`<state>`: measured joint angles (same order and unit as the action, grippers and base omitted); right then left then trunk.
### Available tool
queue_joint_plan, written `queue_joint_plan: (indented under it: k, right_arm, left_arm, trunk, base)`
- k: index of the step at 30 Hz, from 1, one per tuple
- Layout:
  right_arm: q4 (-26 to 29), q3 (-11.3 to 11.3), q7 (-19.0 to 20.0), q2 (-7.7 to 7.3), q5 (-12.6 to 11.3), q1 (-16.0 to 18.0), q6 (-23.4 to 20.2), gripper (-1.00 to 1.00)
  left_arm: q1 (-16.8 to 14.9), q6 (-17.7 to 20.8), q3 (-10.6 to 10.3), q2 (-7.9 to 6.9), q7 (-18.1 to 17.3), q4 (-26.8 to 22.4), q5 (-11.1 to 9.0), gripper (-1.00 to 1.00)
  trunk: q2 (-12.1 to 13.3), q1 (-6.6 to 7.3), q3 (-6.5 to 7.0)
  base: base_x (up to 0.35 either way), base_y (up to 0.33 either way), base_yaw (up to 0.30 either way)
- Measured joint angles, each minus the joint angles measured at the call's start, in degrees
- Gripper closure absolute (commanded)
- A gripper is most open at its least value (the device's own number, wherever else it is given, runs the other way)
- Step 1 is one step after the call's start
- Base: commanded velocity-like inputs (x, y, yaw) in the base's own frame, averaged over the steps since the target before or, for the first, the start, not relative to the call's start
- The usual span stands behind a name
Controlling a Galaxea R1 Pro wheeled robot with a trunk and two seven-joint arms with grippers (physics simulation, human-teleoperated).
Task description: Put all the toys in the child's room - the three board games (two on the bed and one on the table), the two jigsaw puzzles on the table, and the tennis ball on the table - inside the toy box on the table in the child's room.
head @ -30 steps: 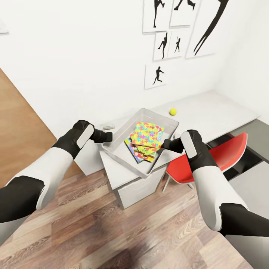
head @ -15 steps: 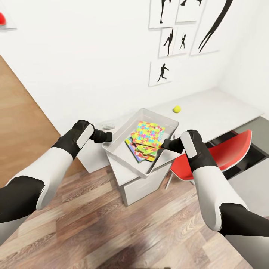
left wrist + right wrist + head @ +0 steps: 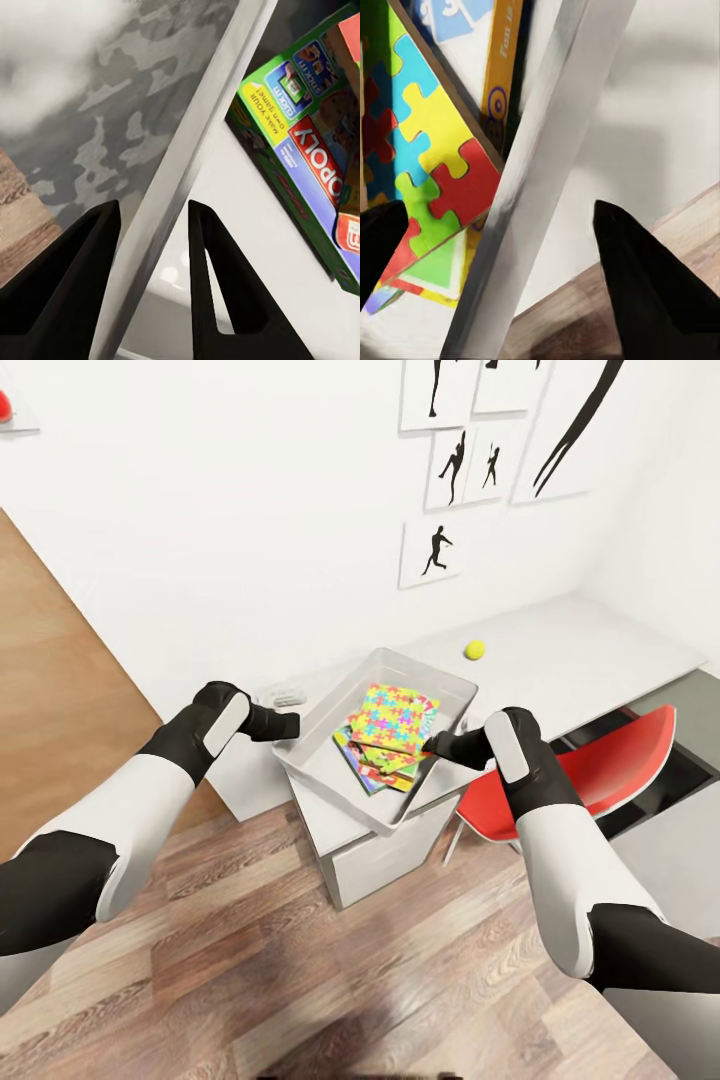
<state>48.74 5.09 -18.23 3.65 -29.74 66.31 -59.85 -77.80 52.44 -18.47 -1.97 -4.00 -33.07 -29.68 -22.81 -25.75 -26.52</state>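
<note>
The left arm holds the toy box (image 3: 325, 780) by its rim: the left gripper (image 3: 290, 726) has its jaws clenched on one edge, and the right gripper (image 3: 432, 744) has its jaws wide open around the opposite edge. Inside lie the jigsaw puzzles (image 3: 397, 715) over the board games (image 3: 362, 765). The tennis ball (image 3: 475, 650) rests on the surface (image 3: 570, 650) behind.

Both arms alike: smooth white shells on forearm and upper segments, black bands at elbow and wrist joints, a white oval panel on the back of each black wrist. Left tool (image 3: 287, 724) and right tool (image 3: 432, 745) matte black; fingers (image 3: 214, 277) taper to flat wedge tips, no markings visible
</note>
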Motion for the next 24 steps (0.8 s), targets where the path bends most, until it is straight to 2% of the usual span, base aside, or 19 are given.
queue_joint_plan:
  k: [3,4,24]
  right_arm:
    - [0.0,0.0,0.0,0.03,0.0,0.0,0.0,-1.0]
    - [0.0,0.0,0.0,0.04,0.0,0.0,0.0,-1.0]
    - [0.2,0.0,0.0,-0.02,-0.1,0.0,0.0,-1.0]
  left_arm:
    - [0.0,0.0,0.0,-0.04,0.0,0.0,0.0,1.0]
    - [0.0,0.0,0.1,-0.05,0.0,0.0,0.0,-1.0]
    - [0.0,-0.1,0.4,-0.1,0.0,-0.1,-0.1,-1.0]
  trunk:
    - [0.0,0.0,0.0]
    - [0.0,0.0,0.0]
    - [0.0,0.0,0.1]
  base:
    - [0.0,0.0,0.0]
    - [0.0,0.0,0.0]
    - [0.0,0.0,0.0]
